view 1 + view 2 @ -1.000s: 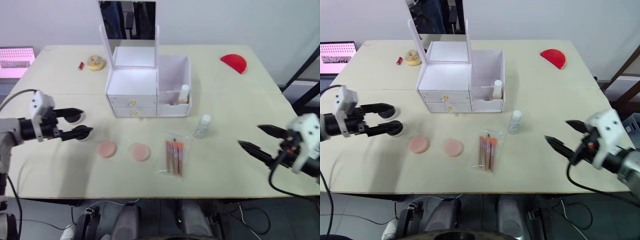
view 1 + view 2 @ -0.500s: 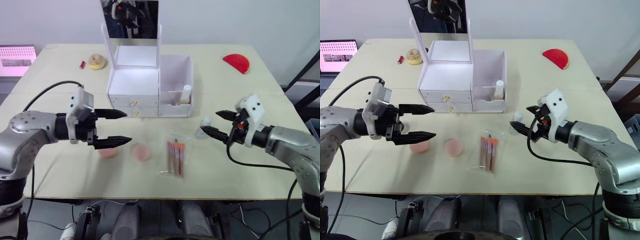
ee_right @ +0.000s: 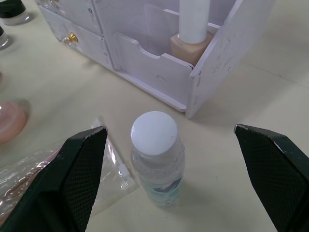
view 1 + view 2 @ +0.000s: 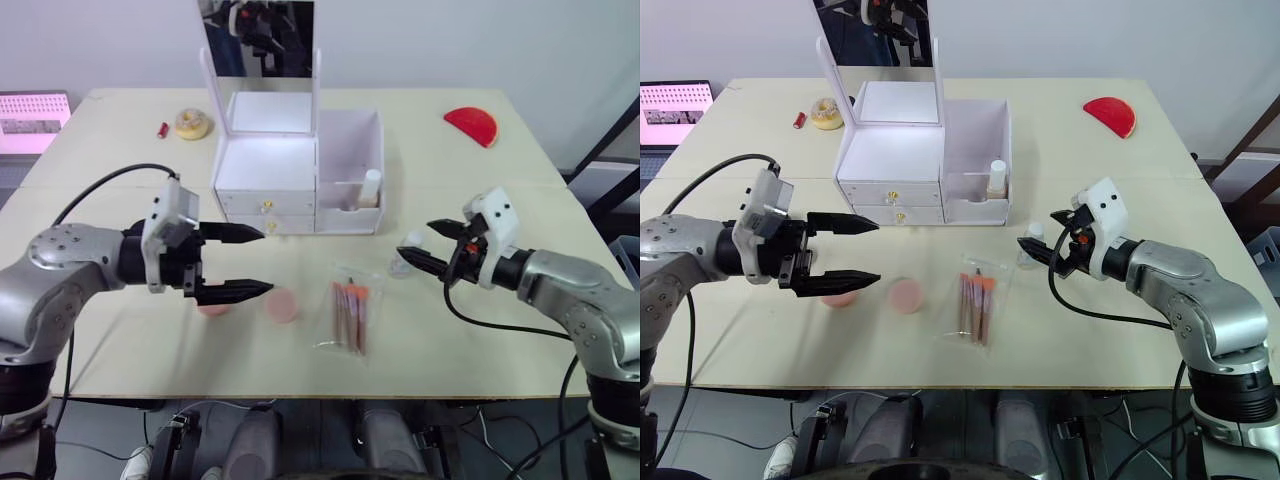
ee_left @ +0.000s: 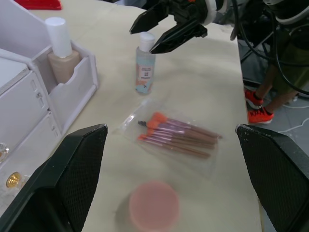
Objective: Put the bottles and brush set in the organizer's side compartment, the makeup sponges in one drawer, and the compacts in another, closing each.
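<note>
The white organizer (image 4: 268,165) stands mid-table with both drawers closed. Its side compartment (image 4: 350,150) holds a beige bottle (image 4: 371,187). A clear bottle (image 3: 157,157) stands upright on the table in front of it. My right gripper (image 4: 416,240) is open, one finger on each side of that bottle's cap, not touching it. The bagged brush set (image 4: 348,312) lies nearer me. Two pink makeup sponges (image 4: 283,305) lie left of it, the left sponge (image 4: 840,297) partly under my open left gripper (image 4: 266,260). Two black compacts show left of the drawers.
A tall mirror (image 4: 262,40) rises from the organizer's back. A red half-round object (image 4: 471,126) lies at the far right. A yellow ring (image 4: 191,124) and a small red item (image 4: 162,130) sit at the far left. A pink screen (image 4: 32,110) stands off the table's left corner.
Both arms swung in from the table's sides. The right gripper reached the clear bottle and now straddles its cap. The left gripper moved over the left sponge. The view barely shifted.
</note>
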Tool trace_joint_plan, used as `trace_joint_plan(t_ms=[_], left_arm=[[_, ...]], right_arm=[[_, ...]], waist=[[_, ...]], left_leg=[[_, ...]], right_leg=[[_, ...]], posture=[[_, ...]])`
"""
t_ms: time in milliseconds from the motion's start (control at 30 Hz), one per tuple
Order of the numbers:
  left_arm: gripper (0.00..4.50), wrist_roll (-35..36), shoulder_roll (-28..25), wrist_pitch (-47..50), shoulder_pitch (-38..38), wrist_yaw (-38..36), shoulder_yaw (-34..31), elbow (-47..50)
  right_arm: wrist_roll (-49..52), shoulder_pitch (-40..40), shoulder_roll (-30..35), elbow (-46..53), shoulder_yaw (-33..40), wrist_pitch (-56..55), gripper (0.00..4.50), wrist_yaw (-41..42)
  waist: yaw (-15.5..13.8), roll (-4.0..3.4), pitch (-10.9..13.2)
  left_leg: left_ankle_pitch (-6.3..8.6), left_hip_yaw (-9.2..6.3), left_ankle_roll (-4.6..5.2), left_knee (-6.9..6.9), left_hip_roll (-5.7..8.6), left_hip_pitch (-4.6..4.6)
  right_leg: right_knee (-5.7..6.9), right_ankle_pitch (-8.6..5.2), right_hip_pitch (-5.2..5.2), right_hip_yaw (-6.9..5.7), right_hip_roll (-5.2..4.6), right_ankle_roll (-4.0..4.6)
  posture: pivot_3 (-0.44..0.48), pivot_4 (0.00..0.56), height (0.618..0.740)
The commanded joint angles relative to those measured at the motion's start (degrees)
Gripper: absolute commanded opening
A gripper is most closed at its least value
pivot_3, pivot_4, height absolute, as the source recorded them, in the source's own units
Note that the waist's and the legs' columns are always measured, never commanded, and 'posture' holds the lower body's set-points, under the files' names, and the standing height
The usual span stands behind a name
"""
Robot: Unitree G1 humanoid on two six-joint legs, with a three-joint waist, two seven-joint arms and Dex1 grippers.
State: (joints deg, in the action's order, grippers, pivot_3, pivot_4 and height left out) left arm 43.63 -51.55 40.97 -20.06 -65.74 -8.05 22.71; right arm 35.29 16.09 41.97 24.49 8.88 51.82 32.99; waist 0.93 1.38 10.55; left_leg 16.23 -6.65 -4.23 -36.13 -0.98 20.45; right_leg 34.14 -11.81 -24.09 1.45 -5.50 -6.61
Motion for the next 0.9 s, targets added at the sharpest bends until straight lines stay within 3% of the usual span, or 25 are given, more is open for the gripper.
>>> trace_joint_plan(t_ms=[33, 167, 200, 567, 733, 900], left_arm=[[4.5, 0.9, -0.9, -0.2, -0.3, 0.4, -1.8, 1.4], [4.5, 1.2, -1.1, -0.1, -0.2, 0.5, -1.8, 1.5], [4.5, 1.2, -1.2, -0.2, -0.2, 0.6, -1.8, 1.5], [4.5, 1.5, -1.1, -0.2, -0.6, 1.3, -1.5, 0.9], [4.5, 0.7, -1.1, -0.4, -0.5, 1.5, -1.2, 0.2], [4.5, -0.1, -1.1, -0.7, -2.0, 2.0, -1.0, -2.1]], right_arm=[[-0.5, 0.6, -0.2, 0.3, 0.3, -1.4, 3.15, 0.2], [-1.1, 0.3, -0.2, 0.1, 0.0, -1.7, 0.96, 0.4], [-1.1, 0.2, -0.3, 0.1, -0.1, -1.7, 0.68, 0.4], [-0.8, 1.1, 0.1, 1.2, 0.6, -1.4, 0.67, 0.4], [2.2, 6.0, 1.4, 3.4, 1.9, 2.0, 0.67, 0.7], [10.2, 22.1, 3.8, 3.1, 0.7, 10.0, 0.67, 3.5]], waist=[[0.0, 0.0, 0.0], [0.0, 0.0, 0.0], [0.0, 0.0, 0.0], [0.0, 0.0, 0.0], [0.2, -0.05, 0.0], [0.4, -0.22, 0.1]], left_leg=[[0.0, 0.0, 0.0, -0.01, 0.0, 0.0], [0.0, 0.0, 0.0, -0.01, 0.0, 0.0], [0.0, 0.0, 0.0, -0.01, 0.0, 0.0], [0.0, 0.0, 0.0, -0.01, 0.0, 0.0], [0.0, 0.0, 0.0, -0.01, 0.0, 0.0], [0.0, 0.0, 0.0, -0.01, 0.0, 0.0]], right_leg=[[0.0, 0.0, 0.0, 0.0, 0.0, 0.0], [0.0, 0.0, 0.0, 0.0, 0.0, 0.0], [0.0, 0.0, 0.0, 0.0, 0.0, 0.0], [0.0, 0.0, 0.0, 0.0, 0.0, 0.0], [0.0, 0.0, -0.01, 0.0, 0.0, 0.0], [0.01, 0.01, -0.04, 0.0, 0.0, 0.01]], posture=[[0.0, 0.15, 0.74], [0.0, 0.15, 0.74], [0.0, 0.15, 0.74], [0.0, 0.15, 0.74], [0.0, 0.15, 0.74], [0.0, 0.15, 0.74]])
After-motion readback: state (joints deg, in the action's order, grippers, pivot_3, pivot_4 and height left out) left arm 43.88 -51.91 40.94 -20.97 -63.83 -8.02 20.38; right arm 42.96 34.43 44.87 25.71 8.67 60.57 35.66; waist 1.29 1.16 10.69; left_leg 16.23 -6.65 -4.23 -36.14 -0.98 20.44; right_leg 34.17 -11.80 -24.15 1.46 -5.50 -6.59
